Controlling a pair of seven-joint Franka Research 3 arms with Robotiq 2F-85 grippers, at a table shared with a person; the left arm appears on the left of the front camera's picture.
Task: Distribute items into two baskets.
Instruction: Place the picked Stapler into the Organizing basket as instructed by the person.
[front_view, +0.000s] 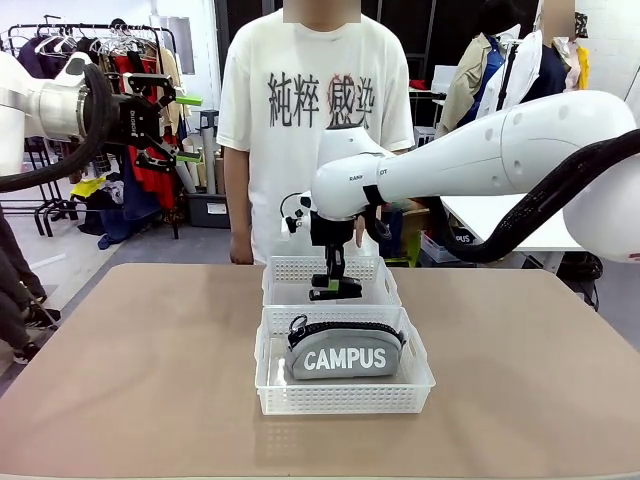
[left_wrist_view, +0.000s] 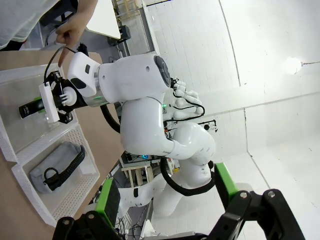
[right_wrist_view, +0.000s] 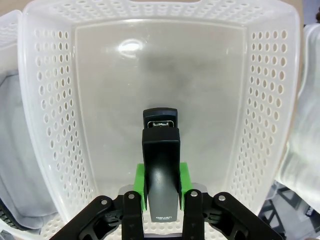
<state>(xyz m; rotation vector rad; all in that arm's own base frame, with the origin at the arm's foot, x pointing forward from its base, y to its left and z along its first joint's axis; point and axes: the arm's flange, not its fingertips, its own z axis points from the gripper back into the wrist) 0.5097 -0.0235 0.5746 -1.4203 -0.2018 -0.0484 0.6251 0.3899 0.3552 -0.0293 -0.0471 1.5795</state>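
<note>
The grey CAMPUS pouch (front_view: 345, 352) lies in the near basket (front_view: 345, 402), its black zip on top. Right behind it stands the far basket (front_view: 290, 268). My right gripper (front_view: 335, 288) hangs down into the far basket, shut on the black stapler (front_view: 335, 291). In the right wrist view the green pads (right_wrist_view: 140, 186) clamp the stapler (right_wrist_view: 161, 165) from both sides, just above that basket's floor (right_wrist_view: 165, 75). My left gripper (front_view: 190, 128) is raised high at the far left, open and empty. In the left wrist view the pouch (left_wrist_view: 57, 167) and the stapler (left_wrist_view: 30, 107) lie off to the left of its fingers.
A person in a white T-shirt (front_view: 315, 130) stands at the table's far edge, just behind the far basket, one hand (left_wrist_view: 70, 35) near the table. The tan tabletop (front_view: 130, 360) is bare to the left and right of the baskets.
</note>
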